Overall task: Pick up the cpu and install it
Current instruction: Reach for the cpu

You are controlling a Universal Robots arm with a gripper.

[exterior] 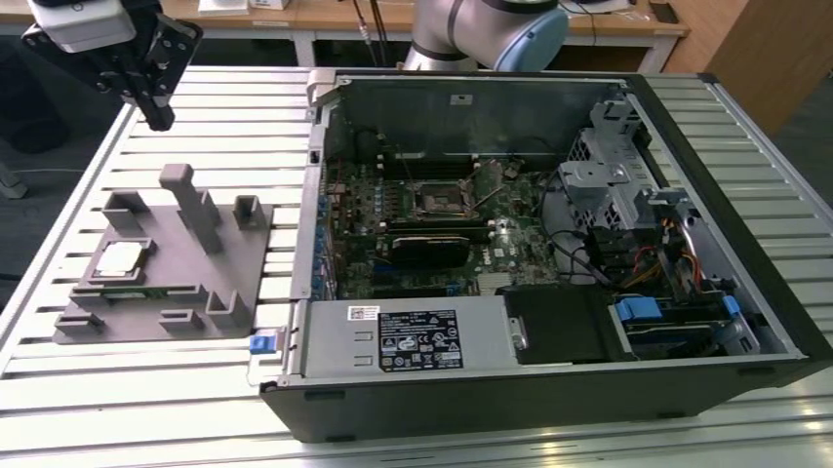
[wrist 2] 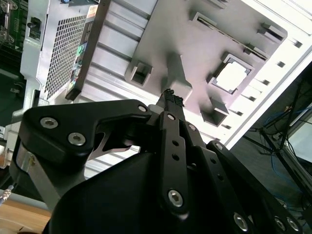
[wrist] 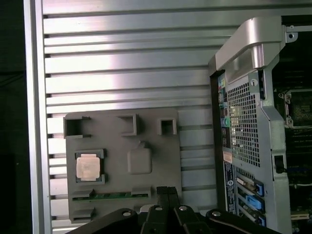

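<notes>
The cpu, a small pale square chip, lies in a recess of the grey fixture on the exterior view's left. It also appears as the cpu in the first wrist view and the cpu in the second. My gripper hangs well above the table, over the fixture and apart from the chip. Its fingers are pressed together, with nothing between them, as the gripper also shows. The dark socket sits on the motherboard inside the open case.
The open computer case takes up the exterior view's right, its metal rear wall close beside the fixture. A tall grey post rises from the fixture. A black block lies below the socket. The slatted table surrounds everything.
</notes>
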